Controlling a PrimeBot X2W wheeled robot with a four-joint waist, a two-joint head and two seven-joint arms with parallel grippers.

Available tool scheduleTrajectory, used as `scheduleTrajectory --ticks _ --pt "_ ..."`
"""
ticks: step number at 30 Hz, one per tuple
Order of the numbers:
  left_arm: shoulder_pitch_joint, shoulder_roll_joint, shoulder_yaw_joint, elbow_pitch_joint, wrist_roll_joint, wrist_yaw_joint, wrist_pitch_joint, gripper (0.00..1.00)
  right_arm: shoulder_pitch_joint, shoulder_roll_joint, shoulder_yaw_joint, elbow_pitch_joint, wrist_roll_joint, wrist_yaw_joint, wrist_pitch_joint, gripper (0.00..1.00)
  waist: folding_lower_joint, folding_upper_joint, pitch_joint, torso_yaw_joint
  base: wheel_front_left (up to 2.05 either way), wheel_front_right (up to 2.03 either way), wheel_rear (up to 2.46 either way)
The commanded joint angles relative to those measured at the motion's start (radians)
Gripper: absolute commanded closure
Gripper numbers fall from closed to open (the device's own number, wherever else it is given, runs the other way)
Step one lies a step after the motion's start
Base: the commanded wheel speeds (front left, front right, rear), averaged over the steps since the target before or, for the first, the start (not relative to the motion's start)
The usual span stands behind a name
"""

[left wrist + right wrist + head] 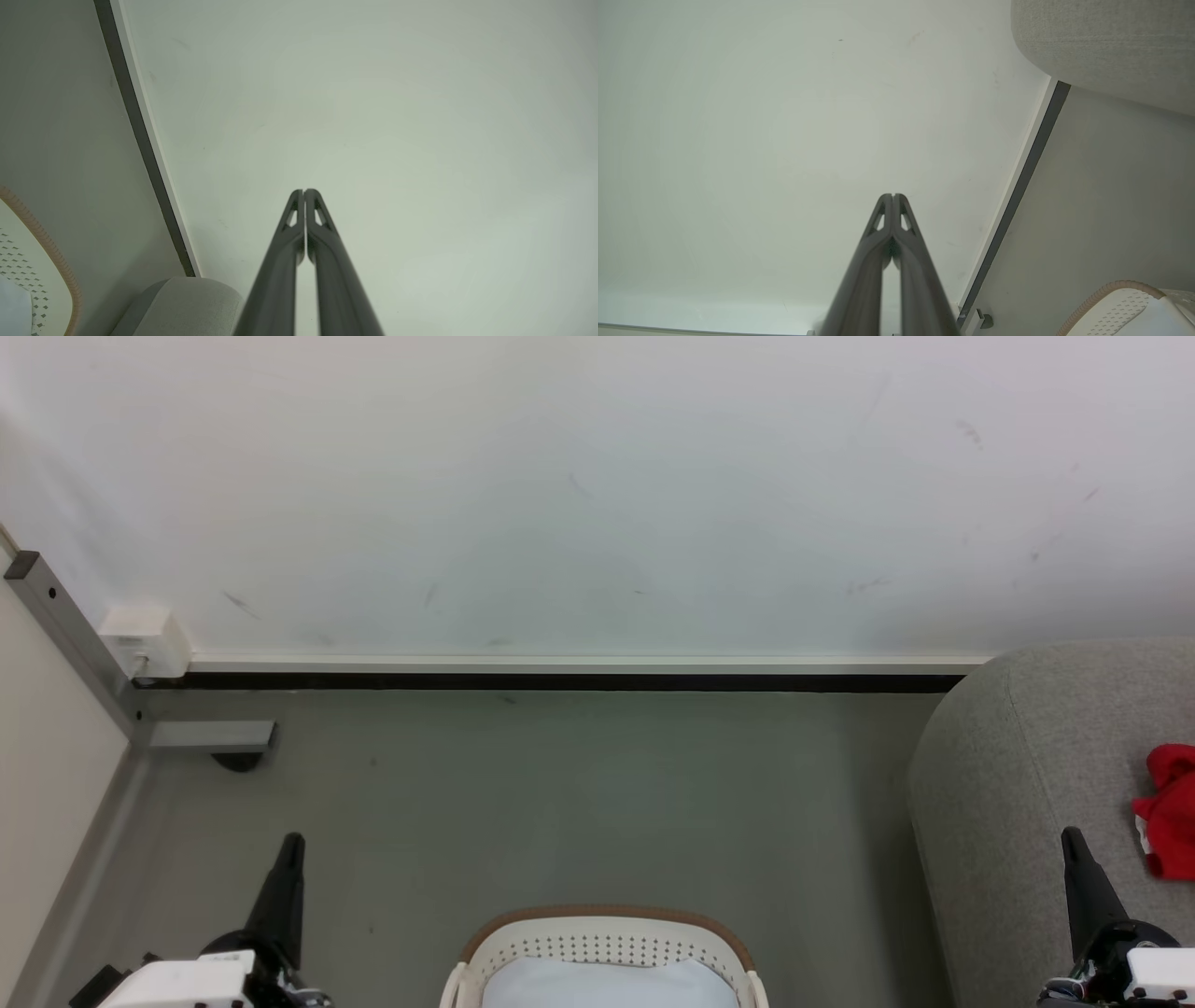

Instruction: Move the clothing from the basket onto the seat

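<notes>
the left gripper (291, 847) and the right gripper (1070, 838), long dark fingers clenched together and empty, stood either side of the oval cream-white perforated plastic basket (607, 933) on the grey floor (560, 784). a crumpled bright red garment (1172, 807) lay on the light grey fabric sofa (1018, 775), near the right gripper.

1. We read this as a bare indoor test room, staged as a home corner.
2. Upper frame: plain white wall (597, 476), scuffed; dark skirting strip (560, 681) below it; smooth grey floor (560, 784).
3. Left edge: metal frame post (65, 635) with a white box (145, 639).
4. Right side: grey fabric sofa (1027, 756). Bottom centre: laundry basket (607, 933).
</notes>
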Motion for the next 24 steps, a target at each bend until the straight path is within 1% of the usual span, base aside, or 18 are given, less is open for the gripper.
scheduleTrajectory --ticks 1,24 --pt "-0.006 0.007 0.002 -0.002 -0.012 -0.006 0.005 1.00 -0.005 0.000 -0.005 0.001 -0.002 -0.002 0.003 1.00 0.0000 -0.0001 0.000 0.000 0.00 0.00 0.00" --pt "-0.006 0.007 0.001 -0.002 -0.012 -0.006 0.005 1.00 -0.006 0.001 -0.005 0.001 -0.002 -0.002 0.004 1.00 0.0000 -0.0001 0.000 0.000 0.00 0.00 0.00"
